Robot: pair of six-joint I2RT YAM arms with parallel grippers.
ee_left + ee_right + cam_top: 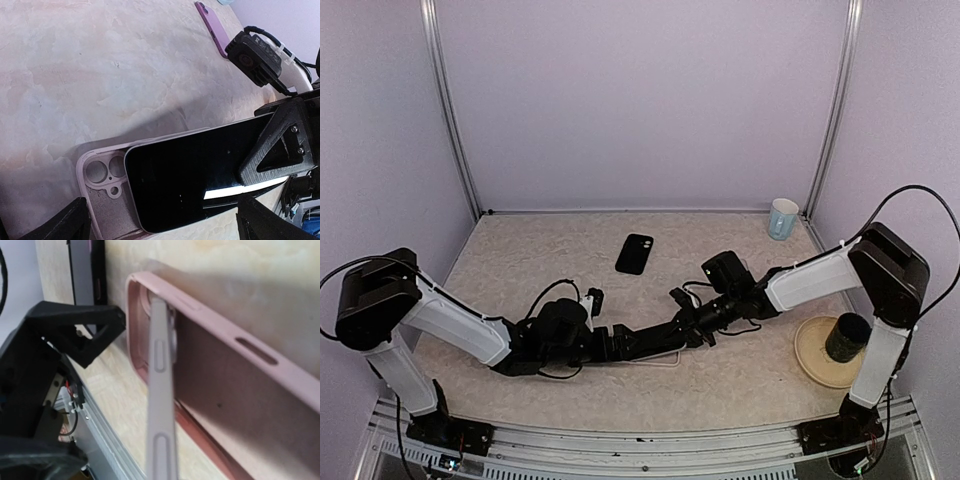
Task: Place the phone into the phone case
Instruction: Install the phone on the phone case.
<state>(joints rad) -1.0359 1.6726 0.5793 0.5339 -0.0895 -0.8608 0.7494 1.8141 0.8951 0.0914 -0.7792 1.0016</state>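
- Phone (190,180): black screen up, tilted over the pink phone case (100,185). One end is down in the case beside the lens cut-outs and the other end is raised off it.
- The case lies open side up on the table (540,260), near the front edge, where the two arms meet.
- Right gripper (265,155): clamped on the raised end of the phone, with one black finger lying across the screen.
- Left gripper (165,227): jaws spread wide, one finger on either side of the case's lens end. Whether they touch it cannot be told.
- A dark phone-shaped slab (635,253) lies farther back on the table, well apart from the arms.
- A pale cup (783,218) stands at the far right corner.
- A dark cup (846,338) stands on a tan plate (812,360) beside the right arm's base.
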